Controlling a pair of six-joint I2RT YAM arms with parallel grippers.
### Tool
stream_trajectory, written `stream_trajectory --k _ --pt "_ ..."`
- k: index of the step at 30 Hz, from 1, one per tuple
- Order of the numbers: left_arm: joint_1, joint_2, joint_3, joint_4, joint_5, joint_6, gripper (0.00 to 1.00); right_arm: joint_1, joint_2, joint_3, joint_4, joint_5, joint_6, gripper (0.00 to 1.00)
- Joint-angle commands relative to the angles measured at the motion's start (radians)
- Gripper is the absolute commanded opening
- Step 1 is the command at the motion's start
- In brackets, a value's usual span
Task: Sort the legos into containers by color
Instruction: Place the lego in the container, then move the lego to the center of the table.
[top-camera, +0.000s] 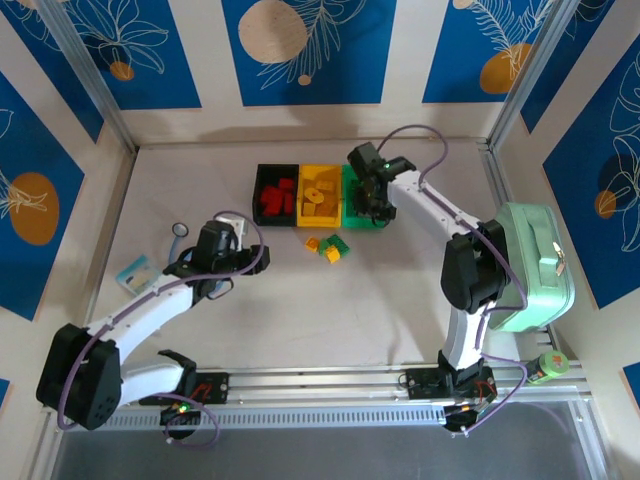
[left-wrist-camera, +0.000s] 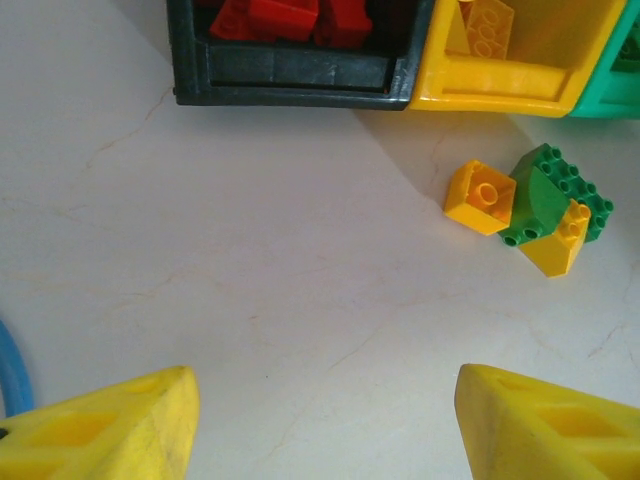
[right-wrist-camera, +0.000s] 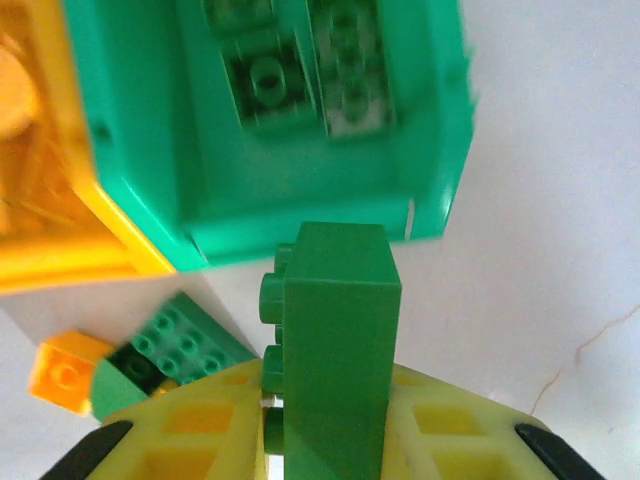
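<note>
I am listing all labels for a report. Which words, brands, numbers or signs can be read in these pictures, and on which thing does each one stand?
No text can be read anywhere.
Card, top view, left: any print is too small to read.
Green tube, top view, right: a red patch, too small to read.
Orange brick, left wrist view: no lettering can be made out on its stud.

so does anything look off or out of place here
Nothing damaged or spilled. The only stray items are a cluster of orange, yellow and green bricks, unsorted on the table before the yellow bin. The right tool grips a green brick near the green bin.
</note>
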Motion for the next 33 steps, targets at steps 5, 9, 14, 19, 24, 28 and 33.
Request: stream_trajectory --k 5,9,14,19,24,28,33 --pt "-0.029 -0.044 -0.028 -0.018 -0.032 -0.018 0.68 -0.083 0.182 0.301 -0.109 -0.043 -0.11 0.28" --pt "-0.04 -0.038 -0.017 -0.023 -0.033 -0.019 0.68 -0.097 0.321 0.525 -0.208 0.022 -0.143 0.53" --pt "-0.072 -0.02 0.009 -0.025 -0.049 -0.013 0.68 -0.082 0.436 0.731 -0.331 0.022 -0.168 0.67" --pt "-0.094 0.019 0.025 -0.007 -0.05 -0.006 0.68 -0.05 0.27 0.42 -0.164 -0.001 -0.142 0.67" --pt "-0.101 0.094 0.058 0.022 -0.013 0.004 0.68 -0.026 0.081 0.11 -0.015 -0.017 -0.107 0.67" --pt "-0.1 0.193 0.112 0.054 0.048 0.001 0.69 -0.01 -0.038 -0.081 0.069 -0.027 -0.085 0.66" --pt "-0.101 0.323 0.196 0.093 0.117 -0.01 0.69 -0.006 -0.144 -0.245 0.134 -0.051 -0.059 0.65"
